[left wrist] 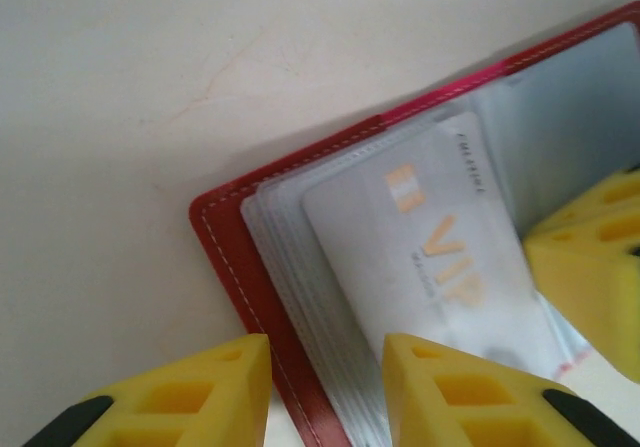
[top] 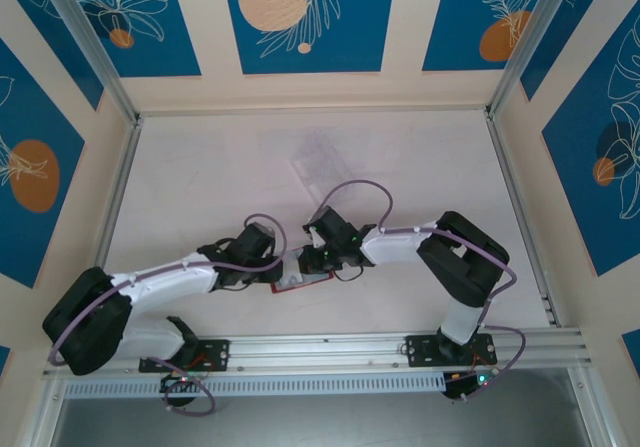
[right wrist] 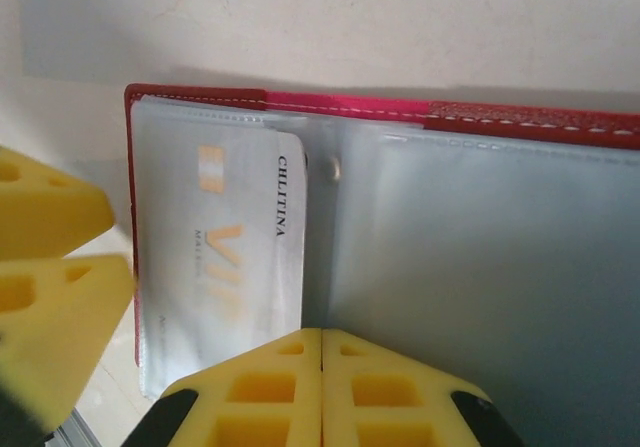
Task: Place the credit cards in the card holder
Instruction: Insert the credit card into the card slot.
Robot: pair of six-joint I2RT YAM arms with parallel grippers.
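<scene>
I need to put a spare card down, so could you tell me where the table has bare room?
The table is bare left of the clear rack up to the left rail, and right of it up to the right rail. It is crowded at the near middle, where the left gripper and right gripper meet over the wallet.

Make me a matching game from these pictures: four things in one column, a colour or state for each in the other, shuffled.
Things:
1. card holder
2. VIP card
3. right end effector
4. left end effector

Colours or states:
A. fingers apart
B. red, lying open
C. fingers pressed together
D. pale, with orange lettering

Pairs: 1-B, 2-D, 3-C, 4-A
</scene>
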